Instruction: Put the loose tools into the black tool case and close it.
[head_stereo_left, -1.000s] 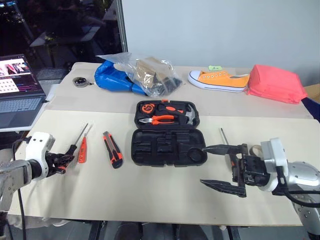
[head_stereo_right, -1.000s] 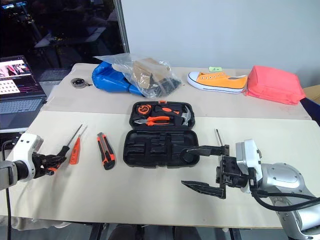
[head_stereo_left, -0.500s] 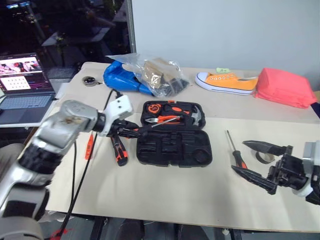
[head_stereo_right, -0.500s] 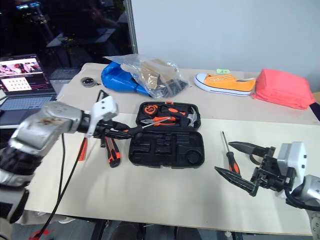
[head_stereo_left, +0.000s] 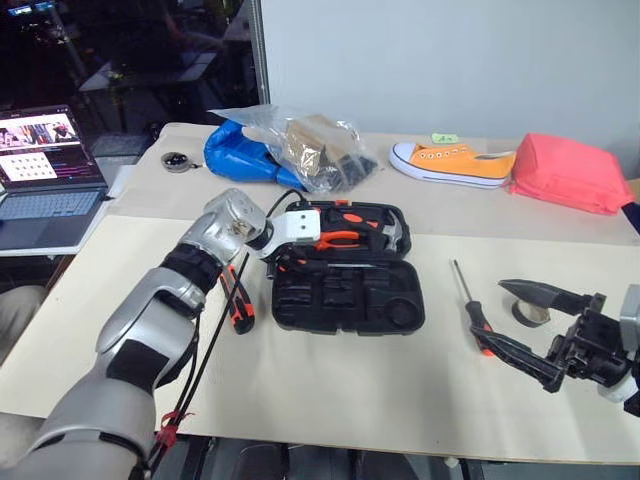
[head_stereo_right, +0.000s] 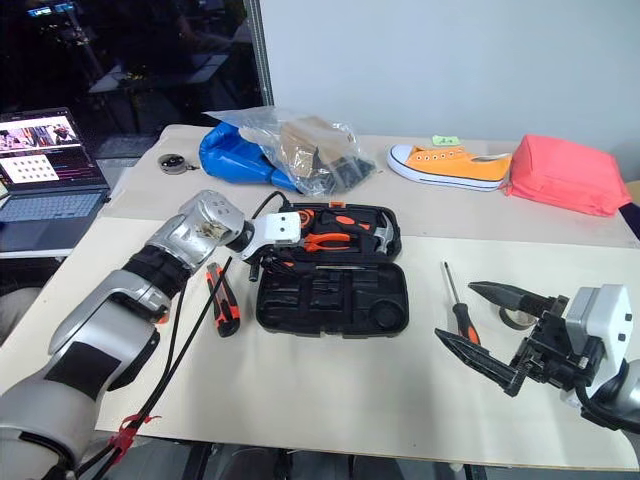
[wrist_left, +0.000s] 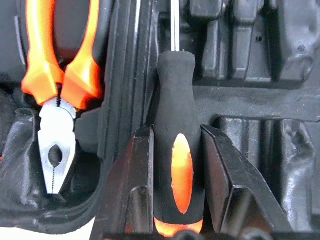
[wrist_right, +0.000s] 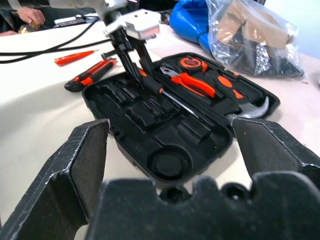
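The black tool case (head_stereo_left: 345, 300) lies open mid-table, with pliers (head_stereo_left: 340, 238) and a hammer (head_stereo_left: 395, 235) in its far half. My left gripper (wrist_left: 177, 175) is shut on an orange-and-black screwdriver (wrist_left: 175, 90), holding it over the case's left end by the hinge. My right gripper (head_stereo_left: 490, 310) hangs open near the table's right front, holding nothing. A second screwdriver (head_stereo_left: 470, 300) and a small tape roll (head_stereo_left: 528, 313) lie just beyond it. The utility knife (head_stereo_left: 238, 300) lies left of the case. A slim orange screwdriver (wrist_right: 75, 58) lies further left.
At the back of the table are a blue boxing glove partly under a clear plastic bag (head_stereo_left: 240, 155), an orange shoe (head_stereo_left: 455, 160) and a red cushion (head_stereo_left: 570, 175). A laptop (head_stereo_left: 45, 175) stands on a side table to the left. A black cable (head_stereo_left: 200, 350) trails along my left arm.
My left arm has swung from the table's left edge across to the case, carrying the screwdriver. My right gripper has drawn back to the right, still open.
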